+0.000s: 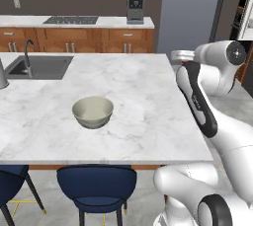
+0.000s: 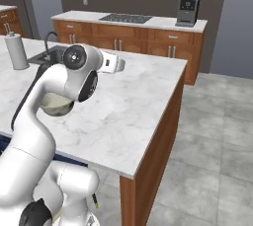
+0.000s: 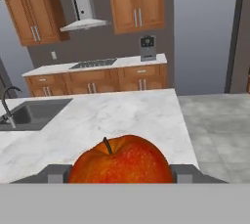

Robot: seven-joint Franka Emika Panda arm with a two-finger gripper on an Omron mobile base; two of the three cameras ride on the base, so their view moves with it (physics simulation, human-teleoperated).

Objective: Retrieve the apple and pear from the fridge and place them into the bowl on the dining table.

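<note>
As seen along the hand, the end effector (image 3: 121, 173) was clamped on the apple (image 3: 120, 162), a red fruit with orange speckling and a short dark stem, held between the two fingers (image 3: 57, 173) that pressed on its left and right sides. Item held above the dining table (image 1: 138, 87), a white grey-veined marble worktop with a wooden base, near its right-hand edge as the left base view showed the arm reaching over that side. Bowl (image 1: 93, 111): off-white with a greenish-grey tint, upright on the worktop, well apart from the hand and closer to the front edge; in the right base view it sat partly hidden behind the arm's upper link (image 2: 55, 105). Sink (image 1: 40, 66) with a curved faucet (image 1: 28, 55) set into the worktop's far left corner. Two dark blue stools (image 1: 96, 185) stood at the near side. Back counter carried a stovetop (image 1: 70, 20) and a grey coffee machine (image 1: 135, 9). A paper towel roll (image 2: 16, 51) stood upright on the worktop beside the sink.
</note>
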